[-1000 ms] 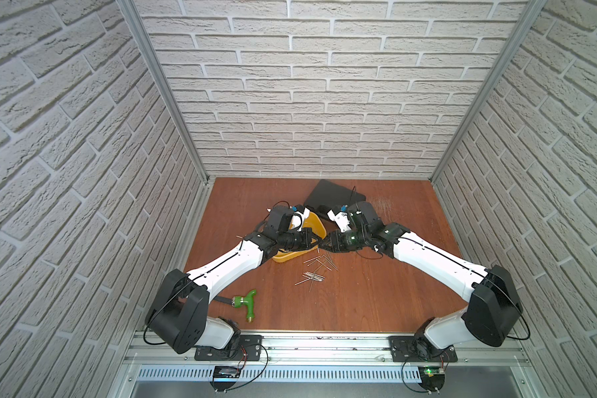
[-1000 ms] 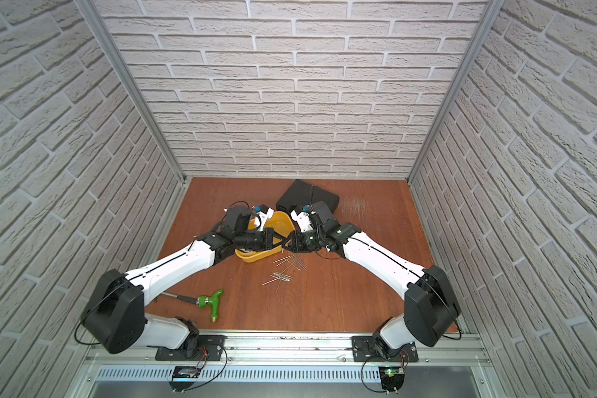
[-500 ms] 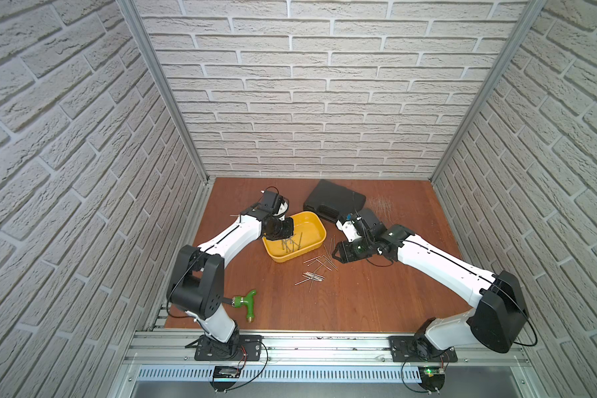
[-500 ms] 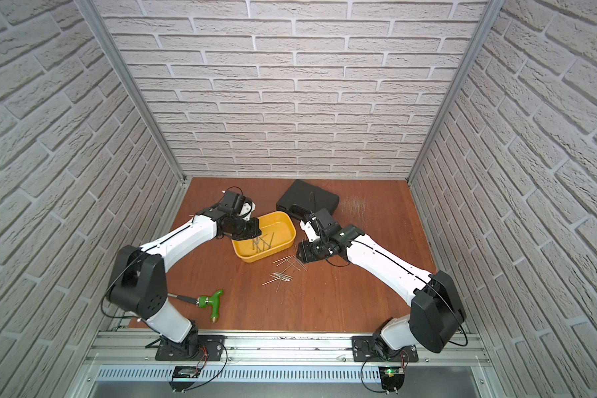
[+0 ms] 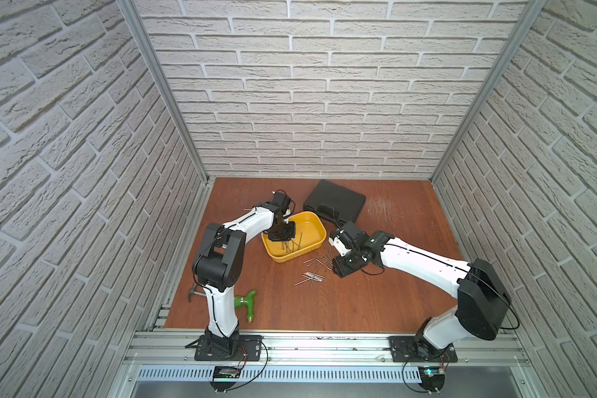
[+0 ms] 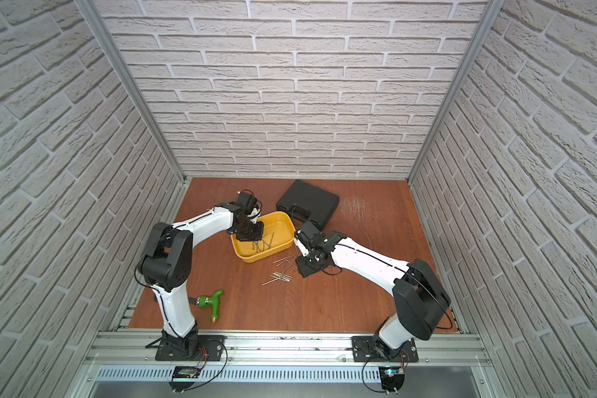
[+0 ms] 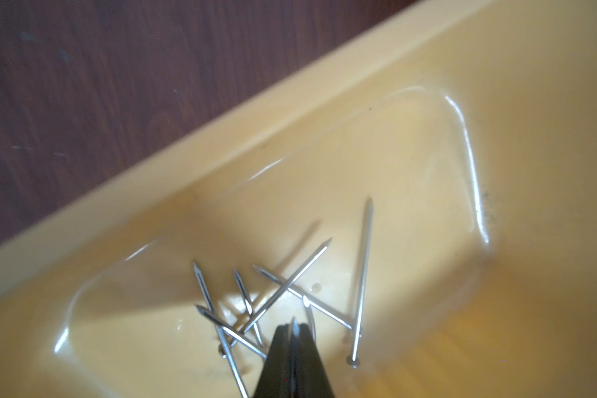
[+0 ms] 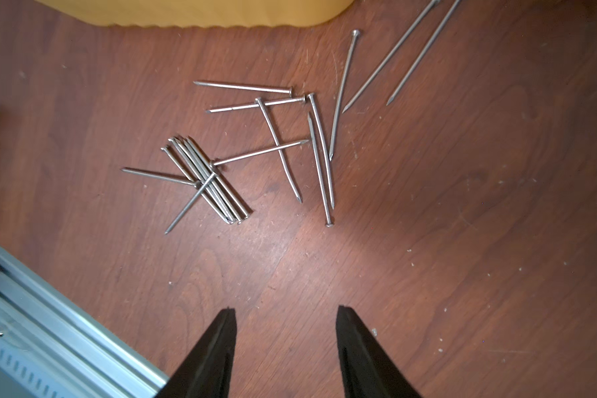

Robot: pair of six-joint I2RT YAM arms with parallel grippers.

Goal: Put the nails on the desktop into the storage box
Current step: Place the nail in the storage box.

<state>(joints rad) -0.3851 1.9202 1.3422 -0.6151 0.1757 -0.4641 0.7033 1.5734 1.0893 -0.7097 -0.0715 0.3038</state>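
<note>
The yellow storage box [image 5: 311, 216] [image 6: 255, 257] stands on the reddish-brown desktop [image 5: 359, 303]. Several nails [image 7: 283, 293] [image 5: 292, 245] lie crossed on its floor. My left gripper [image 7: 294, 327] [image 5: 282, 237] hangs inside the box, shut on a nail whose tip shows between the fingers. More nails [image 5: 314, 274] [image 6: 281, 275] [image 8: 207, 179] lie loose and in a small bundle on the desktop just in front of the box. My right gripper [image 8: 285, 310] [image 5: 338, 270] hovers open just to the right of them, with nothing between its fingers.
A black moulded case [image 5: 335, 203] lies behind the box at the back. A green-handled hammer [image 5: 245, 303] rests at the front left beside the left arm. An aluminium rail [image 5: 324, 339] [image 8: 49, 327] runs along the front edge. Brick-patterned walls close three sides.
A second ago both grippers were together at the box. The right gripper has drawn back to the nails on the desktop and opened wider. The left arm has folded back, its gripper coming down into the box.
</note>
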